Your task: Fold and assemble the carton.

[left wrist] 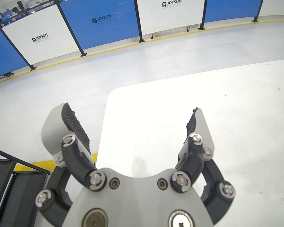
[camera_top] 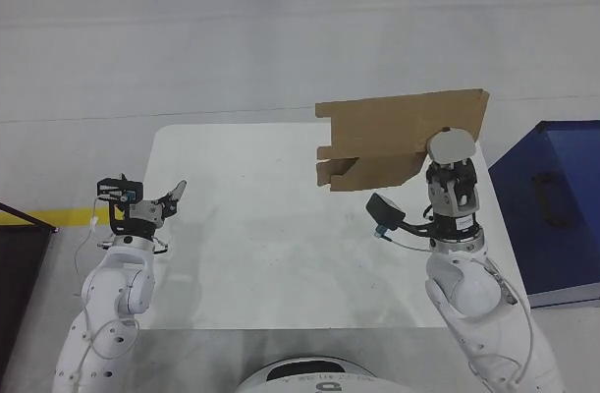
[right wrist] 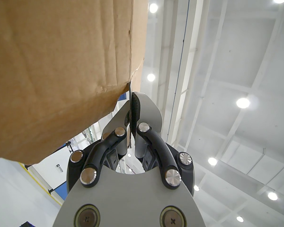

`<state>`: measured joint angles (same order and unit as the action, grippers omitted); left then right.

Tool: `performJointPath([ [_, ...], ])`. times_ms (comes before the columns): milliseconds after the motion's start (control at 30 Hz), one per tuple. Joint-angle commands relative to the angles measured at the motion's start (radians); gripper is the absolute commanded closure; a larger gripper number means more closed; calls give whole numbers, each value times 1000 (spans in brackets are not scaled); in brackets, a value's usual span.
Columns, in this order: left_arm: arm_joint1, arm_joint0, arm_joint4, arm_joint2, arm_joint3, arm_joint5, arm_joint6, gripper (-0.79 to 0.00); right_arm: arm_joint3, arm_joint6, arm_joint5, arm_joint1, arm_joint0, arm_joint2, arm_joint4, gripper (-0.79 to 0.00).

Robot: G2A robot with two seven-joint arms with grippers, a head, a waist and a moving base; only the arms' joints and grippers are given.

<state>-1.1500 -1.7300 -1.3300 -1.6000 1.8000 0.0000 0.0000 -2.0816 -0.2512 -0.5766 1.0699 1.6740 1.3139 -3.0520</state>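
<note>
The right gripper [right wrist: 131, 100] held the flattened carton [camera_top: 403, 138] aloft over the far right corner of the bench [camera_top: 241, 246]. Its fingers were clamped on the cardboard's near right edge, apparently to leave the panels and flaps clear of the surface for opening. The left gripper [left wrist: 131, 114] hung empty over the bench's left edge, well apart from the carton. Its fingers were spread wide, seemingly ready to take a free side. The carton looked unopened.
</note>
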Motion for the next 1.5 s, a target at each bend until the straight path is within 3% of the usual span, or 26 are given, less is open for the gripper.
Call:
performJointPath([
  [0, 0, 0, 0, 0, 0, 0, 0, -785, 0, 0, -1, 0, 0, 0, 0, 0],
  [200, 0, 0, 0, 0, 0, 0, 0, -785, 0, 0, -1, 0, 0, 0, 0, 0],
  [300, 0, 0, 0, 0, 0, 0, 0, -785, 70, 118, 141, -20, -59, 84, -20, 0],
  [567, 0, 0, 0, 0, 0, 0, 0, -785, 97, 210, 158, -59, -150, 34, -20, 0],
  [667, 0, 0, 0, 0, 0, 0, 0, -785, 87, 175, 151, -68, -168, -11, -20, 0],
  [767, 0, 0, 0, 0, 0, 0, 0, -785, 65, 88, 89, -51, -170, -121, 23, 0],
  [833, 0, 0, 0, 0, 0, 0, 0, -785, 65, 88, 18, -32, -194, -201, 265, 0],
  [900, 0, 0, 0, 0, 0, 0, 0, -785, 80, 176, -15, -16, -240, -265, 580, 0],
  [1033, 0, 0, 0, 0, 0, 0, 0, -785, 167, 418, 31, 10, -334, -317, 1091, 0],
  [1133, 0, 0, 0, 0, 0, 0, 0, -785, 226, 580, 136, 32, -376, -349, 1421, 0],
  [1267, 0, 0, 0, 0, 0, 0, 0, -785, 325, 736, 355, 72, -426, -387, 1884, 0],
  [1367, 0, 0, 0, 0, 0, 0, 0, -785, 397, 814, 528, 102, -459, -437, 2108, 0],
  [1467, 0, 0, 0, 0, 0, 0, 0, -785, 450, 866, 669, 130, -490, -493, 2230, 0],
])
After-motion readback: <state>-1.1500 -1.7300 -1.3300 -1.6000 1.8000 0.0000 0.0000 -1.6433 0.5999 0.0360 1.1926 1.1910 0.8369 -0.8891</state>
